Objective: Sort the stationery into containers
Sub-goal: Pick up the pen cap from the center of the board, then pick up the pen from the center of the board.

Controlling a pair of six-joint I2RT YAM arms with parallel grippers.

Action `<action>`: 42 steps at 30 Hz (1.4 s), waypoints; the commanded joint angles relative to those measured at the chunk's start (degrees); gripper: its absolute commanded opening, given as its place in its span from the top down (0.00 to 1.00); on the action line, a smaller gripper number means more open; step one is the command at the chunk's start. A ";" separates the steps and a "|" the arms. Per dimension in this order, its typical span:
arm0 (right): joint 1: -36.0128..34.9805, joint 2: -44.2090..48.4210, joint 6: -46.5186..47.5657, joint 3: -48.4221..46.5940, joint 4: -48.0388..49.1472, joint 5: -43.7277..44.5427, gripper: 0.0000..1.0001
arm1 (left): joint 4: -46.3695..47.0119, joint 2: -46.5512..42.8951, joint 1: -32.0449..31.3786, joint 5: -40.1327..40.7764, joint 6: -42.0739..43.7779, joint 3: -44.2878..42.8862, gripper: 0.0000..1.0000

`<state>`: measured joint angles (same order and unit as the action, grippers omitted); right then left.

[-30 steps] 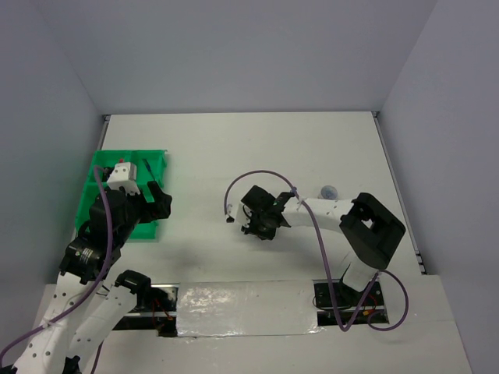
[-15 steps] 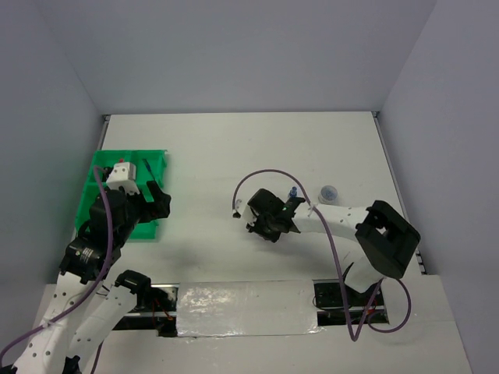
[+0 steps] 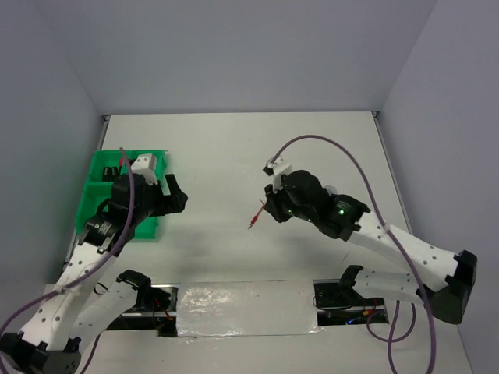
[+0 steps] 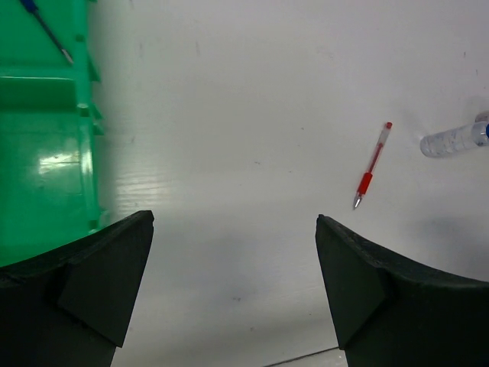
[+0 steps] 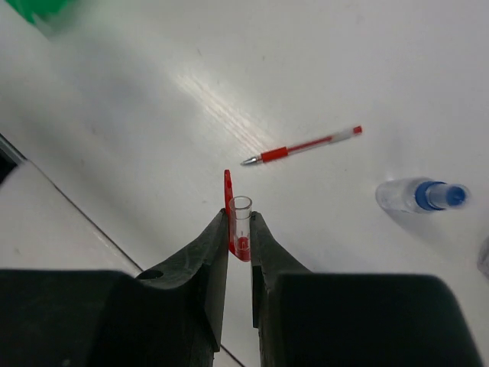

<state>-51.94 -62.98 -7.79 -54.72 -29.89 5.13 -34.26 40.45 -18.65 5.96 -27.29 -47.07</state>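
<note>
Reaching further toward frame centre than a second ago, right tool (image 5: 239,223) is pinching a short red-clear cap (image 5: 241,208); red pen (image 5: 302,145) is lying on table (image 3: 234,156) just ahead, unsorted. Empty left tool (image 4: 233,222) is gaping beside green tray (image 4: 38,153).

Glossy green plastic tray (image 4: 46,153) — smooth white table (image 4: 229,115), faintly shiny.

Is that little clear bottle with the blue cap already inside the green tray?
No, the bottle lies on the white table beside a red pen, outside the green tray.
</note>
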 commanded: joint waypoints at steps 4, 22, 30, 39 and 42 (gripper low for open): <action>-0.53 8.21 -11.54 -2.15 -8.78 8.67 1.00 | 11.57 11.66 -6.82 -2.36 -7.16 -1.71 0.01; -0.26 32.13 -20.43 4.53 -11.86 10.44 1.00 | 17.30 60.00 -28.28 4.49 0.39 -23.67 0.06; -0.26 33.53 -17.70 7.34 -9.66 5.86 1.00 | 11.95 73.63 -31.53 8.81 0.92 -32.47 0.20; -0.35 36.35 -15.15 7.79 -9.05 4.72 1.00 | 11.58 78.56 -34.08 9.52 -2.15 -26.95 0.77; -0.35 37.31 -14.62 6.64 -8.79 4.46 1.00 | 14.22 77.95 -34.17 7.50 -3.56 -22.29 1.00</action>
<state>-51.99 -26.74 -24.03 -46.54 -41.17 10.15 -16.08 114.32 -52.95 16.27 -28.91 -75.79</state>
